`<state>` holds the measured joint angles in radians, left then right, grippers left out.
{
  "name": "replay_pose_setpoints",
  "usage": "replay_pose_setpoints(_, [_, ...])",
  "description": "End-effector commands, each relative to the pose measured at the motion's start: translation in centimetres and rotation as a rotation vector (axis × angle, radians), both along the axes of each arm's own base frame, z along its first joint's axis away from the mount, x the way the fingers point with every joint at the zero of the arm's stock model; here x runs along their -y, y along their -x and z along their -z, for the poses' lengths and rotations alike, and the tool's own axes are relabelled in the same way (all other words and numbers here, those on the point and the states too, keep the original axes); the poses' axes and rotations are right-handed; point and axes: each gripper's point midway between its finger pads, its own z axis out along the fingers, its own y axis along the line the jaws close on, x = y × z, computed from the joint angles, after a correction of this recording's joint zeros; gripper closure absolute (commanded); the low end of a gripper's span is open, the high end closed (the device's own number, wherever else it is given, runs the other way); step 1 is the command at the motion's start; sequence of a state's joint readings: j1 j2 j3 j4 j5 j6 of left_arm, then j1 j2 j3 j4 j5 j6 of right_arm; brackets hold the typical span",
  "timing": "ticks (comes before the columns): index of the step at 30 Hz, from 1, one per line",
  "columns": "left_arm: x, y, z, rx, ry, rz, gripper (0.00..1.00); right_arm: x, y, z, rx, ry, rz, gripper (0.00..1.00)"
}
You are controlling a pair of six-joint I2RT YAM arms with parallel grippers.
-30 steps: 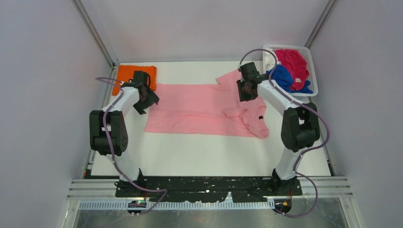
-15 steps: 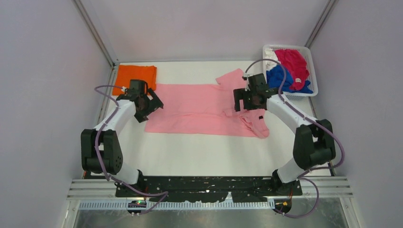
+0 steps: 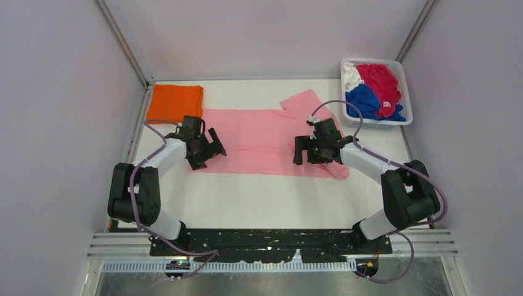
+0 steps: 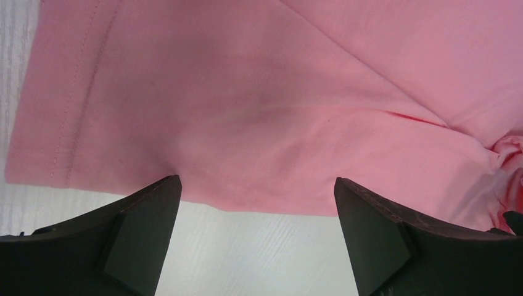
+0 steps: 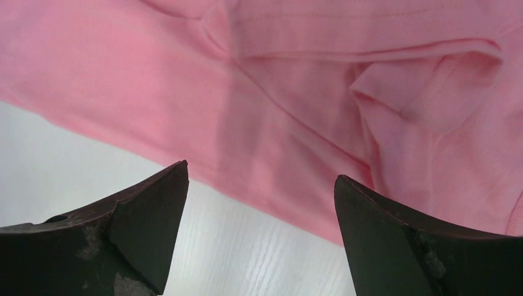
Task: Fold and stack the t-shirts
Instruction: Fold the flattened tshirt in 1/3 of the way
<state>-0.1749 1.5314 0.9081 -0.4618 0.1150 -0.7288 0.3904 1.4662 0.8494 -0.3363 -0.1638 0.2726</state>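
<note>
Top external: noted bare white table [image 3: 259, 197] nearest the arm bases. Next out, found left gripper [image 3: 213, 148] spread wide, holding nothing, at the near left corner of the pink shirt [image 3: 259, 132]; in left wrist view, saw near edge running just beyond the fingertips. Found right gripper [image 3: 302, 151] likewise spread wide and empty, over the near edge beside the bunched right end. Logged shirt lying mostly flat across mid-table. Farthest back: folded orange shirt [image 3: 174, 102] at left corner; basket [image 3: 370, 60] at right, holding blue shirt [image 3: 364, 100], red shirt [image 3: 379, 83], white shirt [image 3: 350, 75].
</note>
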Motion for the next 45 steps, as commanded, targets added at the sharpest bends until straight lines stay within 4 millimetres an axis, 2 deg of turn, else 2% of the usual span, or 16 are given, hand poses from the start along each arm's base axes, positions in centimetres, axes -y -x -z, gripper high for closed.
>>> replay_pose_setpoints(1, [-0.8,-1.4,0.2,0.029,-0.042,0.003,0.00,1.1,-5.4,-0.5,0.118,0.071,0.105,0.05])
replay_pose_setpoints(5, [-1.5,-1.4,1.1,-0.003,-0.052,-0.011,0.00,5.1,-9.2,0.7,0.108,0.180,0.261,0.05])
replay_pose_setpoints(7, [-1.9,-1.4,1.3,-0.008,-0.055,-0.021,0.00,6.7,-11.2,0.1,0.158,0.212,0.328,0.05])
replay_pose_setpoints(9, [-2.3,-1.4,1.4,-0.009,-0.060,-0.031,0.00,8.0,-13.2,-1.2,0.217,0.225,0.375,0.05])
replay_pose_setpoints(12, [-2.7,-1.4,1.5,-0.012,-0.069,-0.040,0.00,8.5,-15.6,-3.6,0.275,0.204,0.391,0.05])
replay_pose_setpoints(14, [-2.9,-1.3,1.4,-0.013,-0.074,-0.043,0.00,8.6,-15.8,-4.8,0.287,0.199,0.386,0.05])
replay_pose_setpoints(16, [-2.9,-1.3,1.4,-0.011,-0.074,-0.045,0.00,8.2,-15.0,-5.6,0.285,0.171,0.368,0.05])
replay_pose_setpoints(19, [-2.8,-1.3,1.2,-0.008,-0.072,-0.043,0.00,6.3,-12.9,-6.1,0.261,0.063,0.316,0.05])
replay_pose_setpoints(23, [-2.7,-1.4,1.1,-0.005,-0.062,-0.040,0.00,2.6,-8.5,-4.2,0.170,-0.092,0.214,0.05])
replay_pose_setpoints(25, [-2.7,-1.4,1.1,-0.006,-0.061,-0.041,0.00,0.9,-7.3,-3.3,0.136,-0.131,0.176,0.05])
replay_pose_setpoints(28, [-2.5,-1.4,1.2,-0.009,-0.055,-0.038,0.00,-0.9,-7.1,-2.2,0.110,-0.146,0.137,0.05])
replay_pose_setpoints(34, [-2.5,-1.3,1.4,-0.018,-0.055,-0.033,0.00,-1.7,-9.8,-0.5,0.095,-0.106,0.148,0.05])
replay_pose_setpoints(37, [-2.7,-1.4,1.3,-0.021,-0.068,-0.036,0.00,-1.7,-11.8,0.2,0.103,-0.081,0.171,0.05])
replay_pose_setpoints(39, [-2.7,-1.4,1.3,-0.020,-0.069,-0.034,0.00,-2.2,-13.4,-0.1,0.121,-0.085,0.179,0.04])
replay_pose_setpoints(44, [-2.8,-1.4,1.1,-0.017,-0.076,-0.034,0.00,-3.6,-18.4,-2.5,0.196,-0.102,0.187,0.05])
replay_pose_setpoints(45, [-2.9,-1.5,1.0,-0.017,-0.080,-0.037,0.00,-3.7,-18.8,-2.7,0.196,-0.101,0.188,0.05])
